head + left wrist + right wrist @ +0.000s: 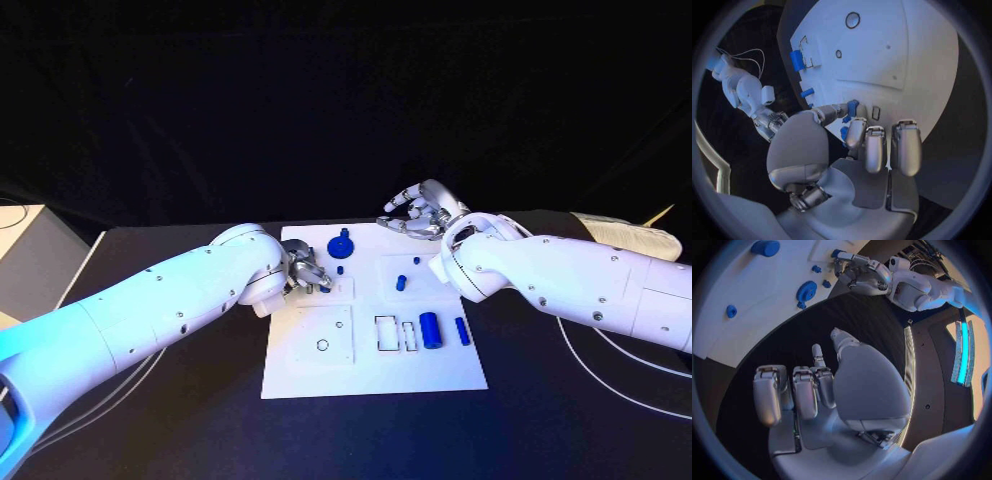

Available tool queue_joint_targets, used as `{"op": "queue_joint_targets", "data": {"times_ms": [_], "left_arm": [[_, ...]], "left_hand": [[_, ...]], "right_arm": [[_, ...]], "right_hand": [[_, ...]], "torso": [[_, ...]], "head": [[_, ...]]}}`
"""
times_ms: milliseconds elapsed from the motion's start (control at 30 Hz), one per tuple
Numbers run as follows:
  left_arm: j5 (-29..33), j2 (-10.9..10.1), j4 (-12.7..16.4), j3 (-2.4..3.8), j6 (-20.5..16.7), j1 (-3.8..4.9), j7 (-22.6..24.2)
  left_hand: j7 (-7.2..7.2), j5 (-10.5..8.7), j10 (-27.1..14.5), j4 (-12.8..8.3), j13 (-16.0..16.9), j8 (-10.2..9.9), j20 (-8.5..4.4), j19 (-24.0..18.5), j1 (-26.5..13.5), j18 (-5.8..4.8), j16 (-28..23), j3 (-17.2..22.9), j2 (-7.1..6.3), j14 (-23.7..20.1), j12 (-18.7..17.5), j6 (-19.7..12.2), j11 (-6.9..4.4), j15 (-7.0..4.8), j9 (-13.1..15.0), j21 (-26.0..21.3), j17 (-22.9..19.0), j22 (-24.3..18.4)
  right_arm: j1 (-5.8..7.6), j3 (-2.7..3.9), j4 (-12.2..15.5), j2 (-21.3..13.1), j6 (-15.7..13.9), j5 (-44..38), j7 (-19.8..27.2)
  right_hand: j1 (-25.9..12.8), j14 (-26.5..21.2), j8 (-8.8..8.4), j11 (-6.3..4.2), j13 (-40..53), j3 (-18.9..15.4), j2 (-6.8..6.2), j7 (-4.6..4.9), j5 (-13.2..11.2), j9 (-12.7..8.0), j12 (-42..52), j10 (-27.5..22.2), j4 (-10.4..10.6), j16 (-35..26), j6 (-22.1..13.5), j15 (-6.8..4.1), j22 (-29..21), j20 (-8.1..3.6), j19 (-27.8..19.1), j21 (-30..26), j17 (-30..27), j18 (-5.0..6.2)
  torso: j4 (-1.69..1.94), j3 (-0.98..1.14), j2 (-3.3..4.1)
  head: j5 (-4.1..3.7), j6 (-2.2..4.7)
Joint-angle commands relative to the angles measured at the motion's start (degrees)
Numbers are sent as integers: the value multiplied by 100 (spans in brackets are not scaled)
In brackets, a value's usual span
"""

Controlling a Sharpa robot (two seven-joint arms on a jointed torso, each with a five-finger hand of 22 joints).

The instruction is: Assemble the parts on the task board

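Centrally, the white task board [372,372] lay on the black table [173,420], blue parts [428,325] scattered on it. Left hand [307,270] pinched a small blue part [852,108] over the board's left side. Right hand [420,212] hovered beyond the far edge, fingers apart, holding nothing.

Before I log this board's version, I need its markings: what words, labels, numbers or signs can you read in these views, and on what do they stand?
None can be read.
The task board bears only black outlines, a ring and rectangles, with no letters or digits legible.
The blue parts show no markings.
The left hand and right hand carry no readable label or brand.
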Motion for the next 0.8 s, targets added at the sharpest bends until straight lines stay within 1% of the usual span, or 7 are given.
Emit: {"op": "queue_joint_targets", "data": {"times_ms": [33, 267, 433, 567, 633, 700, 800], "left_arm": [[12, 44, -19, -27, 164, -29, -35], [13, 101, -74, -45, 147, -29, -32], [13, 119, -109, -68, 159, -29, -40], [10, 116, -131, -84, 186, -29, -57], [6, 114, -136, -89, 202, -29, -63], [-1, 111, -140, -93, 213, -29, -67], [-12, 103, -144, -97, 216, -29, -71]], "left_hand": [[-769, 5, 20, -2, 2, -5, -24, -6, 203, -108, 19, -34, 262, 606, 15, 817, 5, -30, 1936, 30, 1509, 154], [-769, -24, 23, 7, 8, -19, -25, -5, 179, -109, 19, -112, 236, 606, 11, 816, 5, -30, 1948, 29, 1509, 155], [-773, -35, 15, 80, 10, -63, -26, -2, 89, -109, 19, -376, 121, 606, -9, 812, 4, -32, 1981, 26, 1509, 160], [-780, -37, 1, 153, 16, -108, -30, 0, 37, -110, 19, -636, -41, 606, -25, 801, 1, -38, 2013, 24, 1509, 165], [-783, -38, -14, 236, 9, -130, -32, 1, -1, -111, 19, -831, -119, 606, -41, 810, -2, -42, 2034, 23, 1509, 169], [-788, -47, -17, 355, 22, -150, -37, 0, -22, -110, 19, -1097, -161, 606, -45, 832, -8, -45, 2062, 19, 1509, 168], [-789, -53, -17, 393, 30, -164, -41, 1, -2, -110, 19, -1216, -185, 606, -46, 834, -9, -47, 2075, 18, 1509, 171]], "right_arm": [[-4, 2, 4, 0, 68, -35, 36], [-6, 2, 0, 4, 74, -35, 40], [-8, 2, -3, 4, 76, -35, 45], [-9, 2, -3, -1, 78, -34, 48], [-10, 2, -2, -3, 78, -33, 50], [-11, 2, -1, -5, 78, -32, 51], [-12, 2, -2, -8, 76, -31, 54]], "right_hand": [[-65, 579, 33, 24, 1292, -12, 1, -11, 34, 5, -6, 329, 3, -6, -43, 14, 1074, 28, 369, -35, 1432, 9], [-65, 579, 33, 24, 1292, -12, 1, -11, 34, 5, -6, 329, 3, -6, -43, 14, 1074, 28, 369, -35, 1432, 9], [-65, 579, 33, 24, 1292, -12, 1, -11, 34, 5, -6, 329, 3, -6, -43, 14, 1074, 28, 369, -35, 1432, 9], [-70, 576, 37, 24, 1287, -13, 0, -11, 40, 9, -11, 323, -1, -11, -46, 14, 1065, 28, 364, -46, 1420, 12], [-70, 576, 37, 24, 1287, -13, 0, -11, 40, 9, -11, 323, -1, -11, -46, 14, 1065, 28, 364, -46, 1420, 12], [-74, 573, 38, 24, 1275, -14, -2, -11, 40, 10, -25, 307, -1, -15, -48, 14, 1053, 28, 358, -58, 1411, 15], [-74, 573, 38, 24, 1275, -14, -2, -11, 40, 10, -25, 307, -1, -15, -48, 14, 1053, 28, 358, -58, 1411, 15]], "torso": [[0, 0, 1], [0, 1, 1], [-1, 5, -4], [4, 3, -10], [5, 2, -10], [4, 1, -11], [-2, 1, -12]], "head": [[-9, -2], [-19, -16], [-28, -16], [-36, -31], [-37, -30], [-36, -29], [-32, -23]]}}
